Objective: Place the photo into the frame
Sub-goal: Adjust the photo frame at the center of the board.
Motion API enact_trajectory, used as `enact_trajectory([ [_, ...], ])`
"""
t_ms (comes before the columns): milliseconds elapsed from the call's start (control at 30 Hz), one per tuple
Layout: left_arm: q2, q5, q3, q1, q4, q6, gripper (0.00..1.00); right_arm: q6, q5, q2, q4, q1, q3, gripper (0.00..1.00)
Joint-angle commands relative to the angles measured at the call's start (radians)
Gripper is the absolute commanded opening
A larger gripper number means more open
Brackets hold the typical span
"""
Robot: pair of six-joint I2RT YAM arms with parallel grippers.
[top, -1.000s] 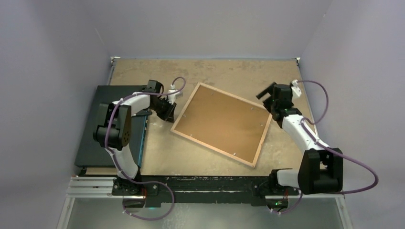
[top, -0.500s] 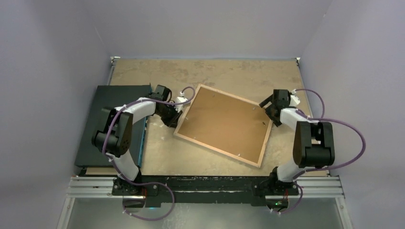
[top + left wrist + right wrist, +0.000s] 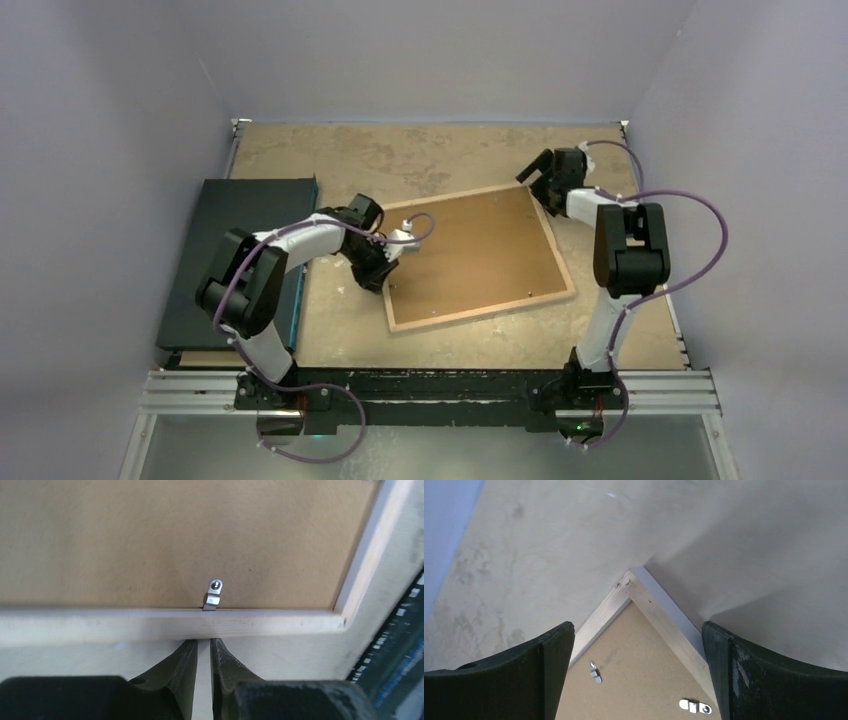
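Observation:
The frame (image 3: pixel 561 252) lies face down on the table, its brown backing board (image 3: pixel 475 255) up and held by small metal clips (image 3: pixel 214 594). My left gripper (image 3: pixel 384 266) sits low at the frame's left side. Its jaws are nearly closed on nothing and its tips (image 3: pixel 204 643) touch the light wood border (image 3: pixel 100 625). My right gripper (image 3: pixel 536 180) is open at the frame's far right corner. In the right wrist view (image 3: pixel 638 626) its right finger presses against the frame's outer side by that corner (image 3: pixel 631 577). The photo does not show clearly in any view.
A dark flat board (image 3: pixel 235 250) with a blue strip along its right edge lies at the left of the table, beside my left arm. It does not show in the left wrist view (image 3: pixel 400 647). Grey walls enclose the table on three sides.
The frame has turned counterclockwise and shifted. My left gripper moved right and nearer along its left edge. My right gripper stayed at the frame's far right corner and shifted left and farther away.

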State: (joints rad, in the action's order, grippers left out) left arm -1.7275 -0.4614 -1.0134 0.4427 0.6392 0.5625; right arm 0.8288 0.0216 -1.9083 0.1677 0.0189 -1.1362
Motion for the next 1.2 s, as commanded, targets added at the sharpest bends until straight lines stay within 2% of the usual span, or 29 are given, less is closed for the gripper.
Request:
enact_trajectory([
  [0, -0.074, -0.109, 0.009, 0.167, -0.096, -0.04, 0.14, 0.013, -0.218, -0.098, -0.048, 0.115, -0.157, 0.99],
  [233, -0.2, -0.164, -0.076, 0.312, -0.13, -0.122, 0.15, -0.016, -0.326, -0.203, -0.037, 0.171, -0.265, 0.99],
  [333, -0.186, -0.174, -0.088, 0.319, -0.145, -0.156, 0.17, -0.049, -0.396, -0.259, -0.047, 0.194, -0.323, 0.99],
  [467, -0.1, -0.147, -0.134, 0.306, -0.082, -0.155, 0.21, -0.102, -0.354, -0.286, -0.124, 0.22, -0.434, 0.99],
  [567, 0.007, -0.135, -0.157, 0.253, -0.03, -0.137, 0.24, -0.12, -0.298, -0.25, -0.191, 0.22, -0.486, 0.99],
  [633, 0.075, -0.11, -0.186, 0.196, -0.001, -0.13, 0.3, -0.12, -0.205, -0.209, -0.206, 0.219, -0.497, 0.99],
  [733, 0.151, -0.099, -0.243, 0.072, 0.038, -0.116, 0.37, -0.13, -0.064, -0.134, -0.221, 0.219, -0.485, 0.99],
  [833, 0.189, -0.087, -0.271, -0.063, 0.023, -0.116, 0.39, -0.139, 0.031, -0.07, -0.2, 0.22, -0.436, 0.99],
  [967, 0.135, -0.04, -0.259, -0.173, -0.087, -0.213, 0.37, -0.111, 0.069, 0.023, -0.177, 0.251, -0.321, 0.99],
  [1167, -0.103, -0.153, -0.307, -0.276, -0.11, -0.315, 0.27, -0.06, 0.049, 0.15, -0.124, 0.436, -0.147, 0.97],
])
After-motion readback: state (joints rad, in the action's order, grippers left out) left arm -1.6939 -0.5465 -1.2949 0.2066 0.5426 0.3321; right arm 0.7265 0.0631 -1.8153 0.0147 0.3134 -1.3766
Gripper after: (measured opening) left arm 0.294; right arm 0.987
